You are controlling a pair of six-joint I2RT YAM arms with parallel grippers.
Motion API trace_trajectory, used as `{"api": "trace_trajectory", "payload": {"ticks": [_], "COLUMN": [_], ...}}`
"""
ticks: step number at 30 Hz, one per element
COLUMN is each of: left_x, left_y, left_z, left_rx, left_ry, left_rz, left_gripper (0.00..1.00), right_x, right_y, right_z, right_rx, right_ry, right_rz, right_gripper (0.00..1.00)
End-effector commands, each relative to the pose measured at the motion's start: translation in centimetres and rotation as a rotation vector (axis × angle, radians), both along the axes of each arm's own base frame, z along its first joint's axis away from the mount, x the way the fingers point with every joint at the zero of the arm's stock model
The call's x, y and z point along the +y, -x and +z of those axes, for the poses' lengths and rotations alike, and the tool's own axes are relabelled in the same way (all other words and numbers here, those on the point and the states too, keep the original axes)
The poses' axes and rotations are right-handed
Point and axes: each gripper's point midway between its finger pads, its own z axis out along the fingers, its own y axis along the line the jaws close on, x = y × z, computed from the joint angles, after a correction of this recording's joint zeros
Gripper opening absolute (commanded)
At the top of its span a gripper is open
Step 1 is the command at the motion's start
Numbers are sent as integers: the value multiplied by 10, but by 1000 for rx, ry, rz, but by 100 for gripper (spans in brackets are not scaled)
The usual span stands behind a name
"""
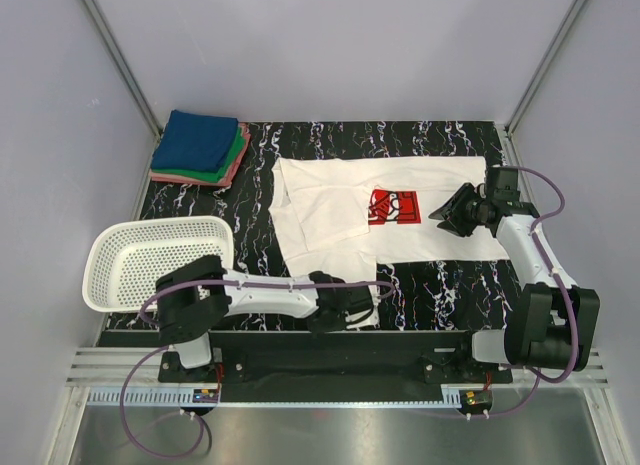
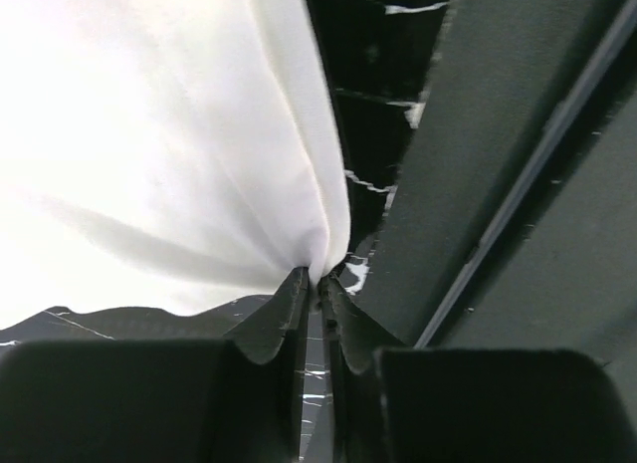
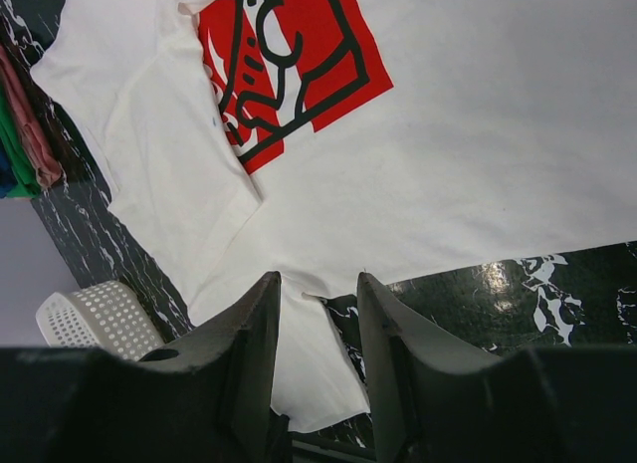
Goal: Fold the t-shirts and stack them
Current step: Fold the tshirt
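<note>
At the far left corner the folded t-shirts (image 1: 200,148) sit stacked, done. The left gripper (image 2: 317,284) pinches the near edge of the white t-shirt (image 1: 330,200), which is only part-folded mid-table and not yet stacked. The right gripper (image 1: 445,217) hangs spread above it.

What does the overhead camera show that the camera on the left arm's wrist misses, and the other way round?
Only the top view shows the stack of folded blue, green and pink shirts, the white plastic mesh basket, the red chest print and the right gripper. Only the left wrist view shows, up close, the left gripper pinched shut on a bunched edge of cloth. Both show the white cloth t-shirt and the black marbled table.
</note>
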Motion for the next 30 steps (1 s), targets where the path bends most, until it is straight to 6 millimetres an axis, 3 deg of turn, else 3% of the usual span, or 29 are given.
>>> {"api": "trace_trajectory", "payload": {"ticks": [1,4,5,8,14,20,25,30], "left_x": [-10,-13,-14,-17,-29,-27,-15,-15], "left_y": [-16,-21,-22,-26,-32,-50,-68,-77], "left_z": [16,23,25,29,42,68,86,100], "left_rx": [-33,-34,-28,-24,-5,-48,-117,-135], "left_ry": [64,95,106,146,265,387,439,480], "left_rz": [11,20,25,35,67,108,166,193], "left_gripper": [16,18,10,0,0,0,0,0], "right_x": [-1,-2,-2,-2,-17,-82,-155,-194], "right_y": [-4,-4,-4,-4,-7,-2,15,33], "right_z": [3,0,0,-4,-17,-46,-64,-78], "right_rx": [-28,-19,-18,1,55,171,261,338], "right_ry": [-1,1,1,-4,17,122,179,206], "right_rz": [8,2,2,-14,-117,-365,-570,-657], "right_gripper": [44,44,44,44,44,44,44,44]}}
